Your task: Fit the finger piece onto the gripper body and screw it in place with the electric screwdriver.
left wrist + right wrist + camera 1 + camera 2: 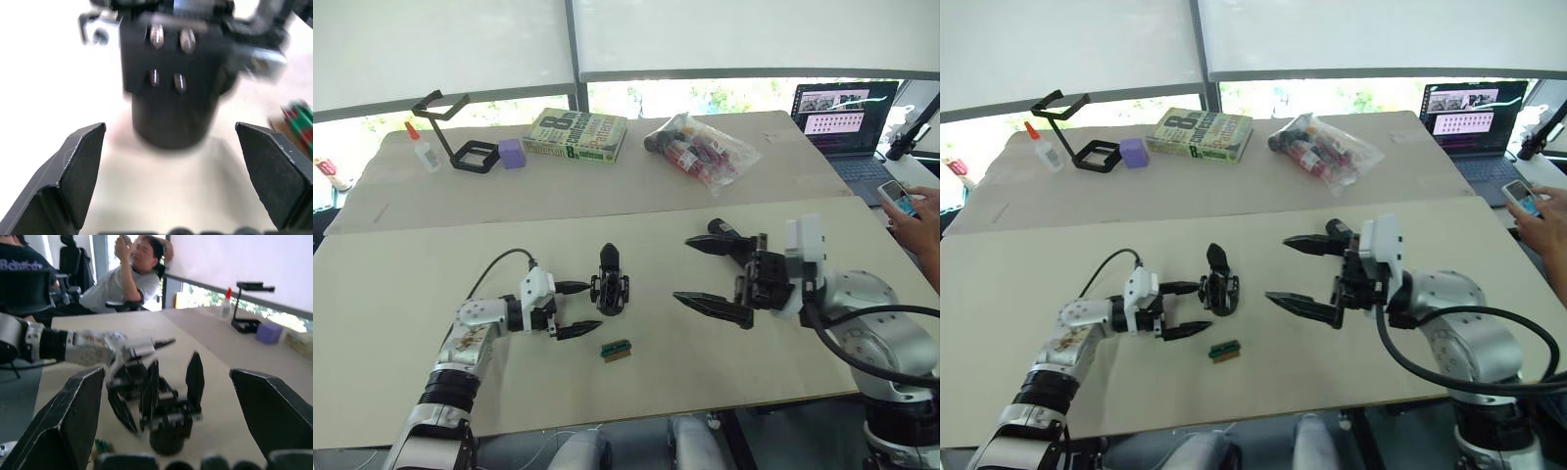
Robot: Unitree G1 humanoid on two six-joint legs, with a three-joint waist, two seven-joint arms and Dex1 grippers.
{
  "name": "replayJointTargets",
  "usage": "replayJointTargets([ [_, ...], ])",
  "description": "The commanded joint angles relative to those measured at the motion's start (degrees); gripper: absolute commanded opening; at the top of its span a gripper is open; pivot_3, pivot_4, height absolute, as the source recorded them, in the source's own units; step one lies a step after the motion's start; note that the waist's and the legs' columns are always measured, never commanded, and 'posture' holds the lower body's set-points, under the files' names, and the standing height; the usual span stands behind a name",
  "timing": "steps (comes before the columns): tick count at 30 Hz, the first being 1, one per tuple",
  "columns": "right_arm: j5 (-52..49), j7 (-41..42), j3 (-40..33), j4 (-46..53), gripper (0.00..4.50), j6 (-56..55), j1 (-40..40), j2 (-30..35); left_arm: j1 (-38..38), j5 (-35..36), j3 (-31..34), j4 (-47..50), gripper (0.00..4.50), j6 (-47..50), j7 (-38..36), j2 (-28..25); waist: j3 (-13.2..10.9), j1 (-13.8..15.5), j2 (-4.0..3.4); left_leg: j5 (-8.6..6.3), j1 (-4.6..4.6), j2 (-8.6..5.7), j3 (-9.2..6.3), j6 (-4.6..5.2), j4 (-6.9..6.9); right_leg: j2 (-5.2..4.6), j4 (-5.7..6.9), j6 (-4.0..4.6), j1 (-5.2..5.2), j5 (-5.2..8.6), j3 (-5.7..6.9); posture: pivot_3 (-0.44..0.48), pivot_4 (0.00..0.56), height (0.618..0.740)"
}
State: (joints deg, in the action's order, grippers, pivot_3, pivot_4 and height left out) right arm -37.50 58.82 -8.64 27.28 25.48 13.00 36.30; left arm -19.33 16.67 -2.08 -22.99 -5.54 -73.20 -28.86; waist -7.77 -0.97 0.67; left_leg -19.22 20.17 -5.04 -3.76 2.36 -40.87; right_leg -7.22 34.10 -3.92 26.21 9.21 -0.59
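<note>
Stereo head and wrist views of the assembly workspace. The gripper body (610, 283) stands upright on its round base near the middle of the front bench (401, 294), its black fingers pointing up; this posture leaves the mounting face and its screws, seen close in the left wrist view, exposed for fitting. The left end effector (578, 308) is released, its two fingers spread just beside the body on the side toward the bench's left edge, one fingertip almost at the body; the stance suggests an approach to steady the body, though no contact can be confirmed. The right end effector (703, 277) hovers on the body's other side, toward the right edge, also spread wide and holding nothing, aimed at the body as its wrist view shows. A small green-and-brown block (616, 350) lies nearer the front edge, apart from the body. No separate finger piece can be identified on the front bench, but the black screwdriver lies there, partly hidden behind the right end effector. On the rear bench lie a book (576, 135), a plastic bag (701, 147), a purple block (512, 153), a black stand (460, 132) and a glue bottle (423, 147). A person's hand (918, 227) holds a device at the right edge.
</note>
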Motion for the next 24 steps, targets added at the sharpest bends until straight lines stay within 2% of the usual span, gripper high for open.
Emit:
replayJointTargets([
  [1,2.4,-1.1,-14.2,-1.8,4.5,-5.0,-11.7,2.7,4.6,7.8,7.0,8.5,4.49,3.5,-3.1,-5.5,-0.1,0.4,0.11,-0.01,-0.01,0.01,-0.02,0.01,0.0,0.0,-0.01,0.0,-0.03,0.0,0.02,0.0,0.15,0.74],
  [5,3.8,-4.8,-23.9,-7.6,4.5,-8.4,-23.0,-0.1,8.8,13.9,11.7,19.8,4.49,10.6,-0.1,-8.7,-0.1,1.6,0.1,-0.07,0.0,-0.02,-0.01,0.11,-0.02,-0.03,-0.03,-0.01,-0.06,0.0,-0.01,0.0,0.15,0.74],
  [8,7.7,-5.4,-26.3,-11.3,4.5,-14.4,-29.2,-2.0,11.8,17.3,14.1,28.4,4.49,13.8,0.6,-10.8,-0.1,1.6,0.07,-0.08,-0.06,-0.03,0.03,0.12,0.0,-0.08,-0.03,-0.02,-0.11,0.0,-0.03,0.0,0.15,0.74],
  [12,8.4,-6.5,-27.8,-12.8,4.5,-17.2,-32.1,-2.6,13.9,21.0,15.7,36.5,4.49,18.0,0.3,-13.8,-0.2,0.9,-0.07,-0.09,-0.35,0.01,0.3,0.13,0.11,-0.06,0.02,-0.02,-0.21,0.0,-0.21,0.0,0.15,0.74],
  [15,8.2,-7.6,-26.8,-12.6,4.5,-15.4,-29.9,-0.5,13.7,23.2,16.7,39.5,4.49,20.2,1.4,-14.8,-0.3,0.2,-0.2,-0.18,-0.85,0.06,0.44,0.27,0.2,-0.05,-0.02,-0.02,-0.69,0.0,-0.28,0.0,0.15,0.74],
  [19,7.9,-9.3,-22.0,-14.2,4.5,-6.7,-21.6,5.7,11.2,24.9,17.0,40.8,4.49,21.7,3.6,-14.5,-0.6,-0.2,-0.24,-0.46,-1.35,0.1,0.61,0.73,0.24,-0.04,-0.08,-0.06,-1.23,0.03,-0.39,0.0,0.15,0.74],
  [22,9.9,-9.3,-14.3,-18.3,4.5,2.7,-12.4,12.2,8.4,26.3,16.2,41.9,4.49,23.2,4.8,-14.4,-0.7,0.0,-0.1,-0.36,-1.38,0.13,0.58,0.56,0.24,0.01,-0.04,-0.02,-1.23,0.0,-0.36,0.0,0.15,0.74],
  [24,13.9,-7.8,-8.6,-21.9,4.5,3.9,-7.5,15.7,6.7,26.8,15.6,42.3,4.49,24.2,5.4,-14.2,-0.8,0.2,-0.09,-0.33,-1.37,0.12,0.58,0.52,0.23,0.02,-0.04,0.0,-1.24,-0.01,-0.37,0.0,0.15,0.74],
])
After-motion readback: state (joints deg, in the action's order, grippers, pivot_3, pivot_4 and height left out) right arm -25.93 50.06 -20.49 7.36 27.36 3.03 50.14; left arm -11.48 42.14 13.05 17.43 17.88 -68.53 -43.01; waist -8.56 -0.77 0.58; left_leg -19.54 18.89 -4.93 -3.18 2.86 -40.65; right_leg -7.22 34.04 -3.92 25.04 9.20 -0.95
